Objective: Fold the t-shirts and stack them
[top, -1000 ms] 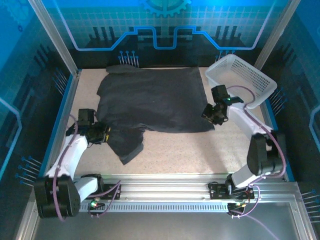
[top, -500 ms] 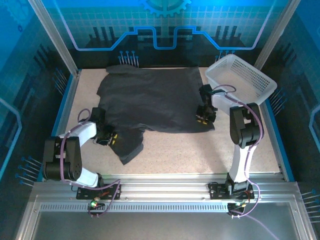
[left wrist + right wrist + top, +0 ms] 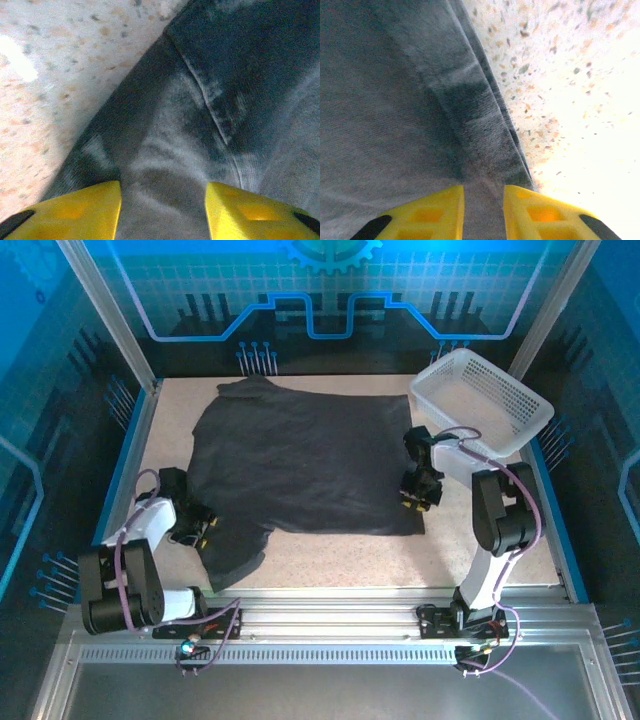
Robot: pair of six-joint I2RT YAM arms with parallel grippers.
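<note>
Top external view: the left arm is reaching along the left side of the speckled beige table (image 3: 330, 555), and the left gripper (image 3: 203, 524) is resting low on the near-left part of a plain dark charcoal-black cloth t-shirt (image 3: 300, 455), where a sleeve flap is trailing toward the near edge. The t-shirt is lying spread open over the middle and far part of the table, its far-left corner rumpled. In the left wrist view, the left gripper (image 3: 162, 200) is opening its yellow fingers (image 3: 75, 207) over the cloth, creases running into the gap between them and a stitched seam crossing just beyond.

Further right, the right gripper (image 3: 415, 497) is sitting on the t-shirt's right edge, near the near-right corner. The right wrist view is showing the right gripper (image 3: 483, 205) opening over the cloth by the hemmed edge, its yellow fingers (image 3: 432, 210) parted with cloth showing between them and bare table just to the right. A white plastic lattice basket (image 3: 430, 402) is standing tilted at the far right corner, just beside the t-shirt's far-right corner.
</note>
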